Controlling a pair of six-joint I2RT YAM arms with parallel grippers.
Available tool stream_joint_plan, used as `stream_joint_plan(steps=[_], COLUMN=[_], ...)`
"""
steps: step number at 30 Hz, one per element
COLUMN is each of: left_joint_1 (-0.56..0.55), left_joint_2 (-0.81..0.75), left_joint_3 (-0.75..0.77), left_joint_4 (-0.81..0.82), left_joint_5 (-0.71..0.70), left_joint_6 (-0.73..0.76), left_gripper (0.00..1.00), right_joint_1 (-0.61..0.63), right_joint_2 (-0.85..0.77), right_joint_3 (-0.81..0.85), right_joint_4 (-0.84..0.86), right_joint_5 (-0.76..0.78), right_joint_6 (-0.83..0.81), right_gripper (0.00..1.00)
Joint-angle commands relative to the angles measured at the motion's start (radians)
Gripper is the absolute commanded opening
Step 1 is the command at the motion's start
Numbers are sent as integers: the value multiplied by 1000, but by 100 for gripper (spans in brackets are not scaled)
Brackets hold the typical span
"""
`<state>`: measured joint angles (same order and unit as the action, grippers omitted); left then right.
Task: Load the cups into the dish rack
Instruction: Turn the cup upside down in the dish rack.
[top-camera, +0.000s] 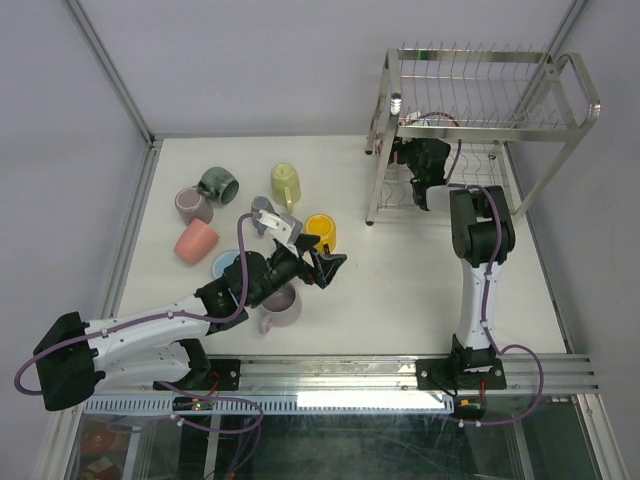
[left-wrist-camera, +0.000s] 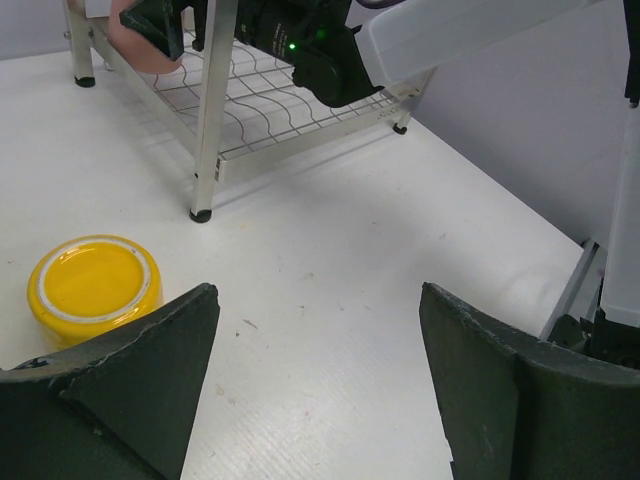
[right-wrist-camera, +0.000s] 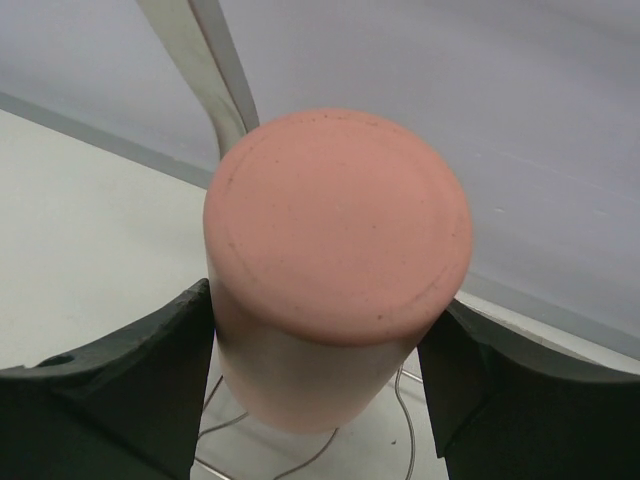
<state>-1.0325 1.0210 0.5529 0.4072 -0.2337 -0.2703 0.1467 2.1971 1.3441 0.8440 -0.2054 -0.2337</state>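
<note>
Right wrist view: we see our right gripper (right-wrist-camera: 325, 335) squeezing the pink cup (right-wrist-camera: 340, 220) low inside the dish rack (top-camera: 480, 127), far right. Our left gripper (left-wrist-camera: 318, 300) is wide and empty near the yellow cup (left-wrist-camera: 95, 285).

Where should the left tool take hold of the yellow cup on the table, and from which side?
Grip the yellow cup across its round side wall, coming down from above. It seems to stand upside down, ringed base up, so no open rim offers a pinch; the open left tool could straddle it.
</note>
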Motion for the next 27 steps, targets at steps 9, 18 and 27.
stream_joint_plan(steps=[9,18,27], left_joint_1=[7,8,7], left_joint_2=[8,-12,-47], left_joint_3=[53,43,20], left_joint_4=[17,11,7], left_joint_5=[-4,-7,-5], left_joint_6=[13,7,-5], left_gripper=[79,79,79], right_joint_1=[13,14,14], right_joint_2=[66,85,25], right_joint_3=[145,194,158], right_joint_4=[-64,-116,-122], right_joint_5=[5,14,29], right_joint_6=[22,20,13], right_gripper=[67,90,99])
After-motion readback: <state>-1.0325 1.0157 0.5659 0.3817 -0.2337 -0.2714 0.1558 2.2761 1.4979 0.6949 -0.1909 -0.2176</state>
